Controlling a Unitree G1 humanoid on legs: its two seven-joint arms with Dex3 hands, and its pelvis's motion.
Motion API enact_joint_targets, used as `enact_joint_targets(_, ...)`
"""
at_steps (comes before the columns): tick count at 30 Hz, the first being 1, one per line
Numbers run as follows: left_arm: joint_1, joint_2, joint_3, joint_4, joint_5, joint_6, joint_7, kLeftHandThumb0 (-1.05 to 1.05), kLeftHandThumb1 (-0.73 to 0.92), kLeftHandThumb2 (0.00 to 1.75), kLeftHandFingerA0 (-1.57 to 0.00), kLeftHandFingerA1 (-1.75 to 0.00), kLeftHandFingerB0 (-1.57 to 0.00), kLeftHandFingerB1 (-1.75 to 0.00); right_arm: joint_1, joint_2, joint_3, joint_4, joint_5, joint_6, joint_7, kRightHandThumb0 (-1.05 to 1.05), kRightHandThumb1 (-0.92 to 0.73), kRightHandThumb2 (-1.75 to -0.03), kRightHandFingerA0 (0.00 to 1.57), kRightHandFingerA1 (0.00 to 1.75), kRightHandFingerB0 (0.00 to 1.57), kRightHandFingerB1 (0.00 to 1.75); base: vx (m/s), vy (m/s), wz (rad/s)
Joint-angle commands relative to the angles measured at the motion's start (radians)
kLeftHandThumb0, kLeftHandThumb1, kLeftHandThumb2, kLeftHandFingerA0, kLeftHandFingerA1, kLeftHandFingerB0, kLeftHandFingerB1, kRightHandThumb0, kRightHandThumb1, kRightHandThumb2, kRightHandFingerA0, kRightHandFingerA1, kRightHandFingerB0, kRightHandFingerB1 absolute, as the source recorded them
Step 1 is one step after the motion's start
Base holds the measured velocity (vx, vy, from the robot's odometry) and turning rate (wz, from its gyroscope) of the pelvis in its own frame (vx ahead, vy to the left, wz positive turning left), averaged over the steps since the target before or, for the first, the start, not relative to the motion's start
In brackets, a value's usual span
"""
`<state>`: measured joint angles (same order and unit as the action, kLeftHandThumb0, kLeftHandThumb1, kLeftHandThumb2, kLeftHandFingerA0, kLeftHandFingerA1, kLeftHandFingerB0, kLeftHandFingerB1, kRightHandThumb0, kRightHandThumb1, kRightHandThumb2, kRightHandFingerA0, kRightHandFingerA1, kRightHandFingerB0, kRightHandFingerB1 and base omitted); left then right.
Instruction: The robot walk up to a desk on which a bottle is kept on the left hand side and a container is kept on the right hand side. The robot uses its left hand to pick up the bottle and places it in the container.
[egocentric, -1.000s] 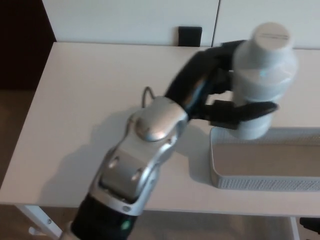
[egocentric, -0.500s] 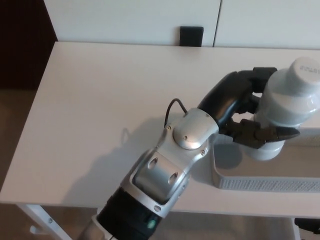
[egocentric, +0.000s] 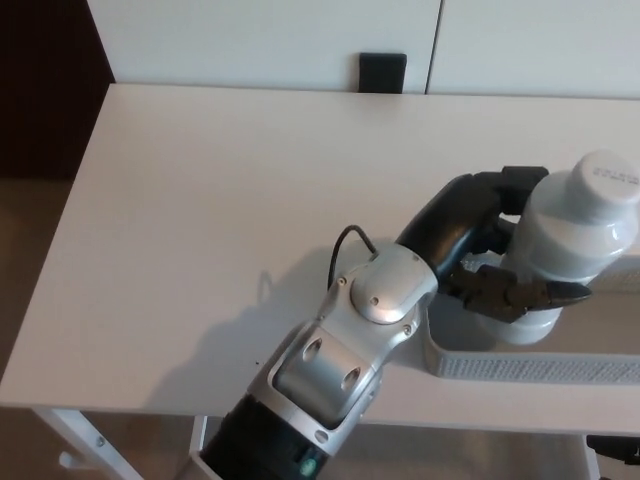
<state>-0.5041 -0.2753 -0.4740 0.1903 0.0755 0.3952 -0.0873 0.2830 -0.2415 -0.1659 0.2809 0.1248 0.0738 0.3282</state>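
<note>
At right of frame, the left hand (egocentric: 497, 262) is clamped on the white bottle (egocentric: 563, 252) — held upright, its base down inside the container (egocentric: 520, 365) at the lower right edge of the desk (egocentric: 220, 200).

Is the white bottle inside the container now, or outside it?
Inside. The white bottle stands upright, its base below the container rim, with the left hand closed around it.

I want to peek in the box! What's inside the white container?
The white bottle stands in the container, held by the left hand. The arm and bottle cover part of its floor, and its right end is out of the picture.
</note>
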Motion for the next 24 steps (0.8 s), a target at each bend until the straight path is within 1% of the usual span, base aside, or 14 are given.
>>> enact_joint_targets(1,-0.015,0.031,0.025,-0.004,0.004,-0.005,-0.044,-0.84,0.48,0.86,0.00,0.00,0.00,-0.01,-0.017,-0.017,-0.002,0.000,-0.008,0.003,-0.011,-0.34,-0.45,-0.87,0.63,0.69,0.50,0.62,0.00,0.000,0.00)
enact_joint_targets(2,-0.023,0.051,0.016,-0.002,0.013,-0.010,-0.066,-0.84,0.48,0.86,0.00,0.00,0.00,-0.01,-0.018,-0.017,-0.003,-0.002,-0.007,0.005,-0.010,-0.34,-0.45,-0.87,0.63,0.69,0.50,0.62,0.00,0.000,0.00)
enact_joint_targets(3,-0.027,0.059,0.012,-0.003,0.017,-0.008,-0.075,-0.85,0.57,0.59,0.00,0.00,0.00,0.00,-0.019,-0.018,-0.002,-0.002,-0.008,0.003,-0.008,-0.37,-0.45,-0.88,0.62,0.69,0.50,0.62,0.00,0.000,0.00)
enact_joint_targets(4,-0.029,0.072,0.007,-0.007,0.026,-0.011,-0.080,-0.88,0.49,0.87,0.00,0.00,0.00,-0.01,-0.019,-0.021,0.000,-0.006,-0.012,0.002,-0.007,-0.39,-0.47,-0.89,0.61,0.68,0.49,0.61,0.00,0.000,0.00)
enact_joint_targets(5,-0.029,0.082,0.004,-0.010,0.031,-0.014,-0.083,-0.88,0.49,0.87,0.00,0.00,0.00,-0.01,-0.018,-0.023,0.003,-0.009,-0.015,0.001,-0.007,-0.39,-0.47,-0.89,0.61,0.68,0.49,0.61,0.00,0.000,0.00)
enact_joint_targets(6,-0.031,0.090,0.002,-0.013,0.036,-0.017,-0.084,-0.89,0.50,0.88,0.00,0.00,0.00,-0.01,-0.018,-0.026,0.003,-0.013,-0.017,0.002,-0.005,-0.34,-0.63,-0.58,0.66,0.56,0.59,0.52,0.00,0.000,0.00)
enact_joint_targets(10,-0.032,0.109,0.007,-0.028,0.035,-0.014,-0.091,-0.90,0.51,0.90,0.00,0.00,0.00,0.00,-0.020,-0.030,0.005,-0.009,-0.019,-0.010,-0.001,-0.34,-0.63,-0.58,0.65,0.56,0.59,0.52,0.00,0.000,0.00)
enact_joint_targets(11,-0.031,0.117,0.008,-0.036,0.036,-0.010,-0.096,-0.90,0.60,0.59,0.00,0.00,0.00,0.00,-0.022,-0.029,0.006,-0.004,-0.018,-0.011,0.001,-0.34,-0.62,-0.58,0.63,0.56,0.58,0.52,0.00,0.000,0.00)
enact_joint_targets(13,-0.030,0.131,0.011,-0.048,0.041,-0.016,-0.105,-0.93,0.59,0.60,0.00,0.00,0.00,0.00,-0.020,-0.031,0.008,-0.004,-0.020,-0.010,0.002,-0.33,-0.63,-0.58,0.64,0.56,0.59,0.52,0.00,0.000,0.00)
enact_joint_targets(17,-0.039,0.144,0.015,-0.069,0.037,-0.011,-0.122,-0.91,0.60,0.59,0.00,0.00,0.00,0.00,-0.016,-0.032,0.008,-0.010,-0.022,-0.006,-0.001,-0.34,-0.62,-0.58,0.65,0.55,0.59,0.52,0.00,0.000,0.00)
enact_joint_targets(20,-0.088,0.172,0.055,-0.154,0.007,0.015,-0.173,-0.89,0.60,0.58,0.00,0.00,0.00,0.00,-0.014,-0.035,0.009,-0.009,-0.026,-0.003,-0.002,-0.35,-0.62,-0.58,0.65,0.56,0.59,0.51,0.00,0.000,0.00)
enact_joint_targets(22,-0.119,0.186,0.083,-0.228,-0.004,0.008,-0.186,-0.91,0.61,0.59,0.00,0.00,0.00,0.00,-0.019,-0.037,0.008,-0.002,-0.026,-0.002,-0.002,-0.33,-0.62,-0.58,0.66,0.55,0.59,0.51,0.00,0.000,0.00)
enact_joint_targets(23,-0.141,0.187,0.105,-0.265,-0.025,0.009,-0.198,-0.86,0.59,0.58,0.00,0.00,0.00,0.00,-0.024,-0.040,0.006,0.002,-0.024,-0.001,0.001,-0.32,-0.62,-0.58,0.65,0.56,0.59,0.51,0.00,0.000,0.00)
enact_joint_targets(24,-0.162,0.187,0.129,-0.301,-0.049,0.016,-0.213,-0.86,0.59,0.58,0.00,0.00,0.00,0.00,-0.029,-0.042,0.004,0.005,-0.022,0.001,0.003,-0.32,-0.62,-0.58,0.65,0.56,0.59,0.51,0.00,0.000,0.00)
